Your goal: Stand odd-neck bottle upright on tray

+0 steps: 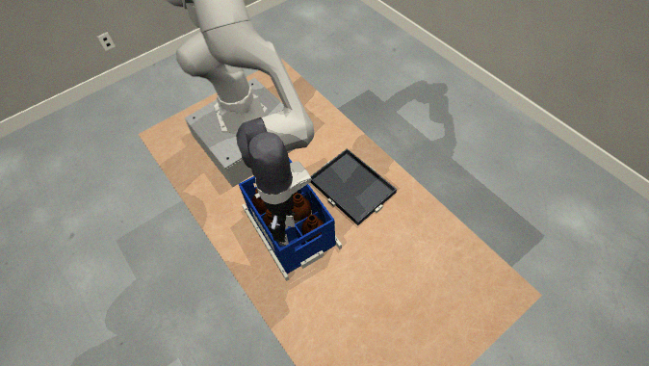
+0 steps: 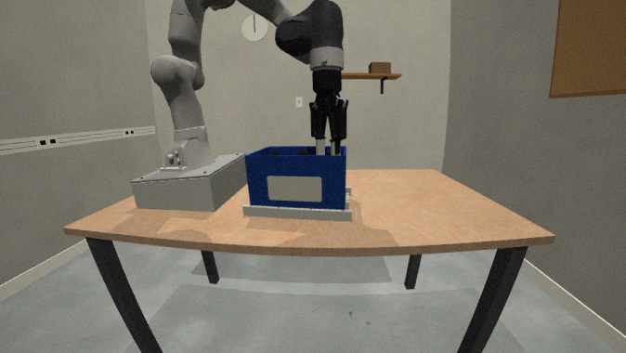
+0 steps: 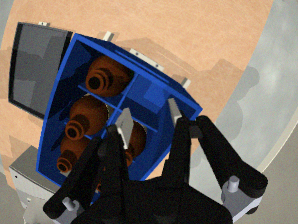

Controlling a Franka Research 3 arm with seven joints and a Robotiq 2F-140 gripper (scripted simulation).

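The table has a light wood top with dark legs, and it stands on a grey floor. The walls are grey-beige with a pale baseboard. On the back wall there is a round clock, a small shelf w/ a box on it, and a brown board hangs on the right wall. The robot base sits on the table's far-left part.

The blue crate stands flat on a pale base plate, approx. in the middle of the table. The dark tray lies flat just beside the crate, w/ nothing on it. In the wrist view 3 brown bottles are seen clearly, upright in their compartments, and a 4th is partly hidden behind the left finger. Which bottle has the different neck I cannot tell.

The gripper points down over the crate, fingers partly open, about a third of the range, holding nothing. Its fingertips are at the crate rim level, dipping just inside at the right end. In the wrist view, 1 fingertip is over a bottle compartment and the other over the crate's wall near a compartment w/o a visible bottle.
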